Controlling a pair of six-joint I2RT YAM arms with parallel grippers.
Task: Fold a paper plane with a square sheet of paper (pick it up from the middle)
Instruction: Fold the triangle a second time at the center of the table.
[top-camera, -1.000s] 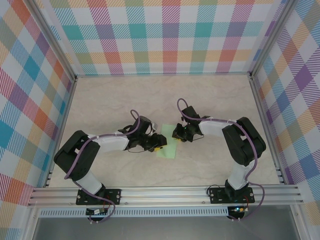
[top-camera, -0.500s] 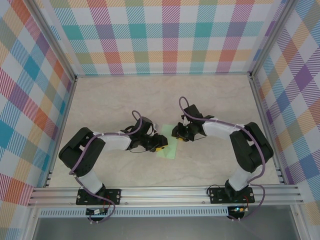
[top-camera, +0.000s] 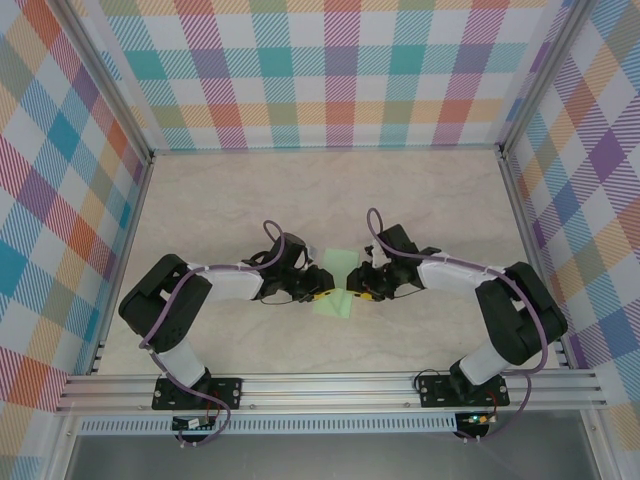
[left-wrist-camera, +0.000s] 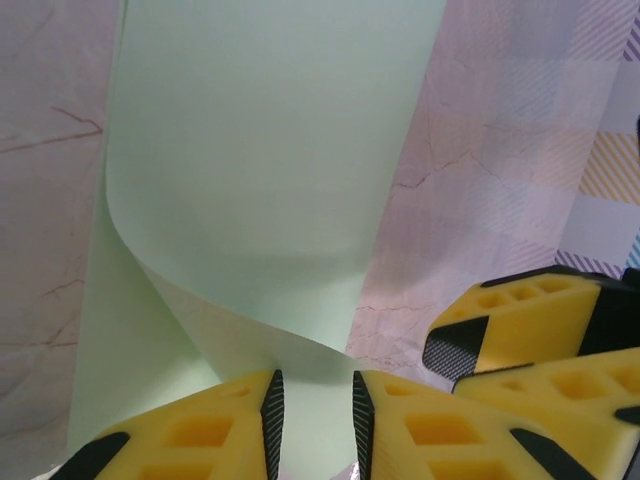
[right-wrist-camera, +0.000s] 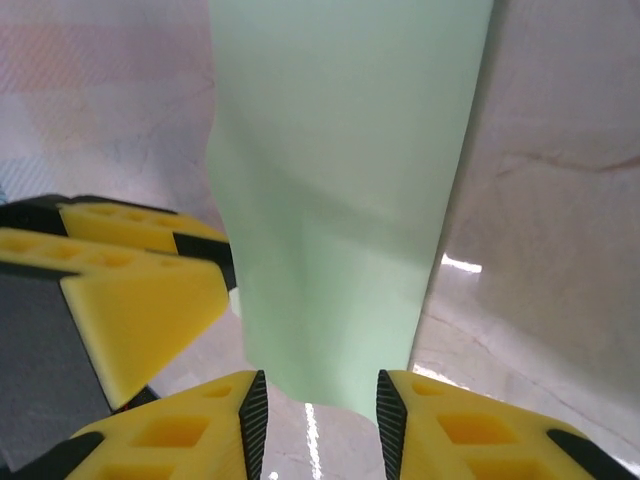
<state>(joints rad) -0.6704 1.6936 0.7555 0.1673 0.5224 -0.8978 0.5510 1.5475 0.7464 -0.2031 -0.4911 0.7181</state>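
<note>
Arms meet over the middle of the table (top-camera: 220, 200), both tips on the same paper.

Left arm (top-camera: 215, 285) lies low and bent, its wrist aimed toward the right.
Left gripper (top-camera: 318, 296): its yellow fingers (left-wrist-camera: 215, 430) stand a narrow gap apart and are not clamped. The left wrist view shows paper in that gap. Cannot tell if the pads touch it.

The square sheet of paper (top-camera: 335, 305) sits between the two grippers, just right of the left one and just left of the right one. It is pale green and plain.
From the left gripper, one layer lies flat on the table, running straight ahead of the fingers. A second layer curls up from the left edge and rolls over. Its near edge dips down between the fingertips.
The sheet is partly folded, no dart shape yet.

Right gripper (top-camera: 362, 294): its jaws are parted, wider than the left one's. In the right wrist view the sheet runs straight ahead from the gap. Its near end sits at the fingertips (right-wrist-camera: 180, 430) and looks lifted off the table. No pinch is visible, and contact is unclear. The left gripper's yellow fingers sit just to the side of it, close by.

Right arm (top-camera: 500, 300) bends in from the right, wrist pointing left.
</note>
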